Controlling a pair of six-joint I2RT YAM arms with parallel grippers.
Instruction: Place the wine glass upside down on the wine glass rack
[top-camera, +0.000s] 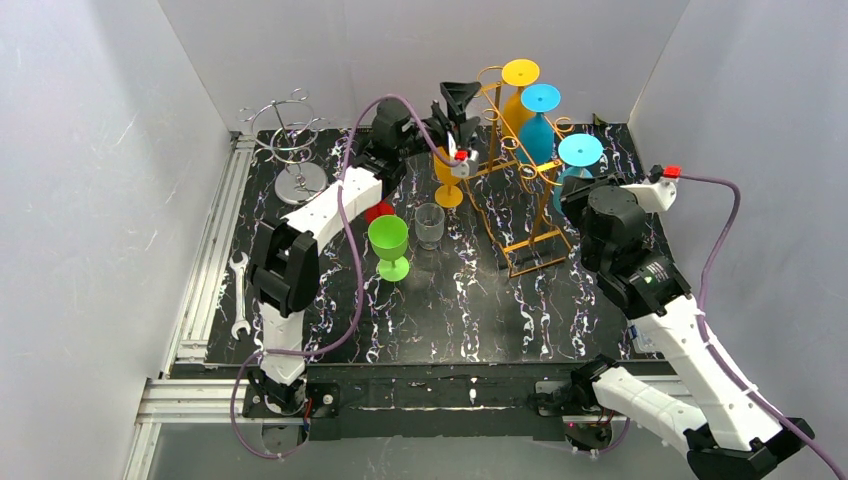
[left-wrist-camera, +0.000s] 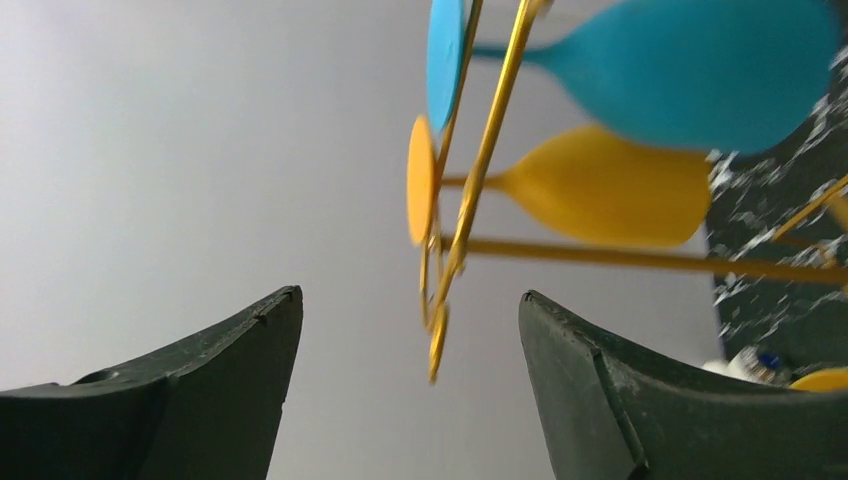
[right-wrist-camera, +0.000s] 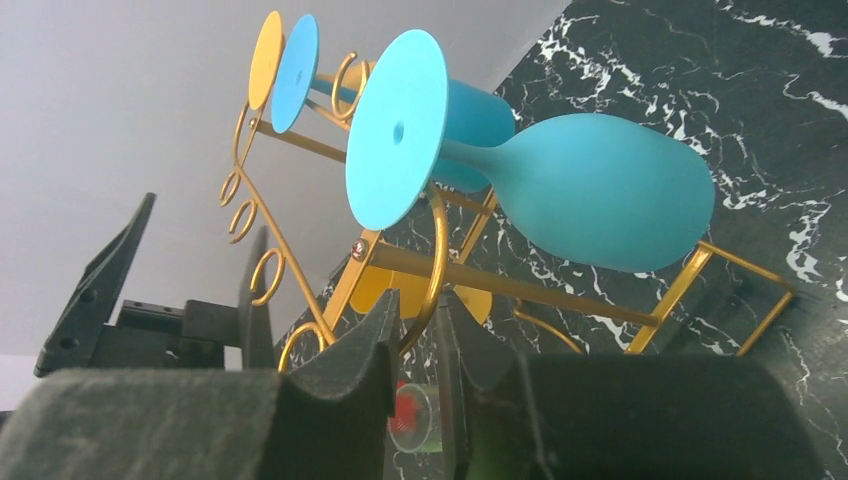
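Observation:
The gold wine glass rack stands right of the middle. A yellow glass and two blue glasses hang on it upside down. Another yellow wine glass sits at the rack's left end, its round foot low. Just above it, my left gripper points level to the right. In the left wrist view this gripper is open and empty, with a rack loop beyond the fingers. My right gripper is shut on a gold wire of the rack, under the nearest blue glass.
A green glass and a clear cup stand upright left of the rack, with a small red object behind them. A silver wire rack is at the back left. A wrench lies beside the left rail.

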